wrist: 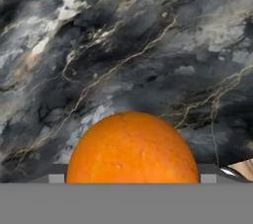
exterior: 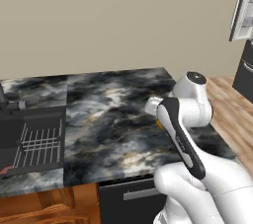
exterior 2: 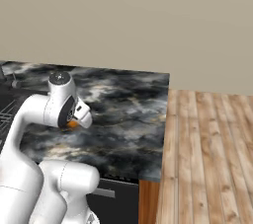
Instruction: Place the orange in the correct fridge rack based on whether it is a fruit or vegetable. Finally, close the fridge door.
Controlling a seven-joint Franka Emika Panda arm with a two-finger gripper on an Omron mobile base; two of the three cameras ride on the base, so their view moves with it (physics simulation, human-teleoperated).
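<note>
Round, finely pitted orange [wrist: 132, 149] at lower centre, over a glossy, gold-veined black marble countertop [wrist: 123, 45]. The gripper holds it.

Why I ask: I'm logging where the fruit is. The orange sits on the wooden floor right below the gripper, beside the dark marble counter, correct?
Not quite: the orange is over the dark marble counter, not the wooden floor. The hand view shows marble all around it, and the right base view shows a sliver of the orange under the hand, above the counter top.
</note>
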